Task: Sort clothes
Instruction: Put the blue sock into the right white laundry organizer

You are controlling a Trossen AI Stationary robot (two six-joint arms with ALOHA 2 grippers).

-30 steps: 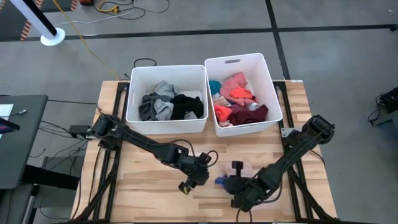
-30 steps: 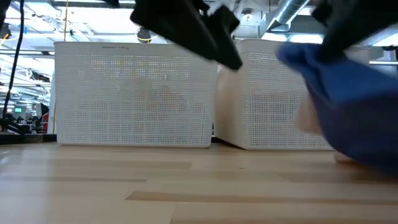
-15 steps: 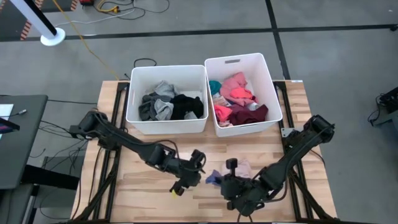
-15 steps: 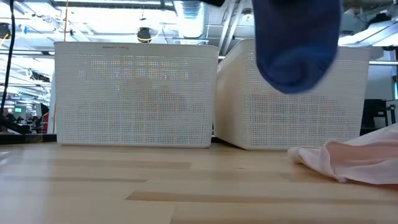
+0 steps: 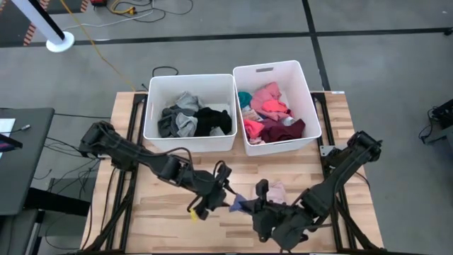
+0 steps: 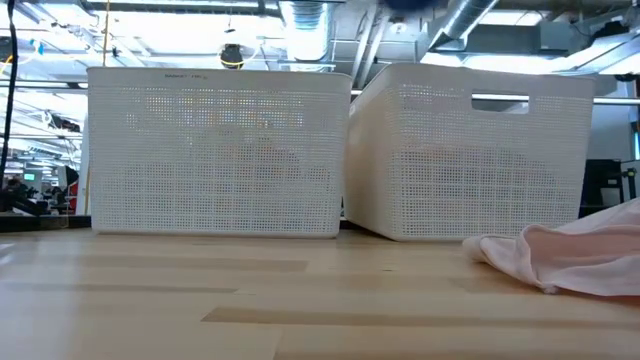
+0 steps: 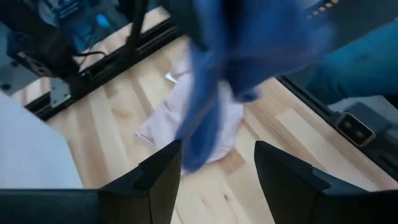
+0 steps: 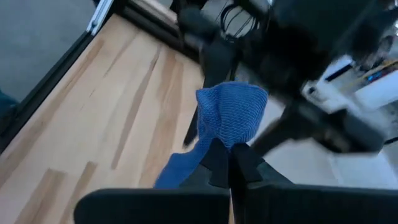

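High view: the right gripper (image 5: 249, 206) sits at about 6 o'clock on the table (image 5: 163, 212), pinched shut on a small blue garment (image 5: 238, 205), and has carried it a bit further toward 9 o'clock than half a second ago. The left gripper (image 5: 218, 190) has come in from 9 o'clock and now sits just beside the blue piece, jaws spread, nothing in them. A pale pink garment (image 5: 276, 190) lies flat on the wood just at 3 o'clock of the pair. Left bin (image 5: 152, 113) at 11 o'clock holds black and grey pieces; right bin (image 5: 311, 106) at 1 o'clock holds pink, red and maroon.

Low view: the blue garment that hung in front of the bins a moment ago is lifted out of frame. Only the pink garment (image 6: 570, 262) is on the table, at 4 o'clock.

Left wrist view: left fingers (image 7: 163, 171) spread apart, blue garment (image 7: 214, 93) dangling right ahead of them, pink garment (image 7: 186, 127) on the wood beyond.

Right wrist view: right fingers (image 8: 219, 163) closed tight on the blue cloth (image 8: 227, 118), which bunches above them; the left arm is close behind.

Judgement: looks like a handover or two-handed grab being set up; blue piece not binned yet, pink one left to do.
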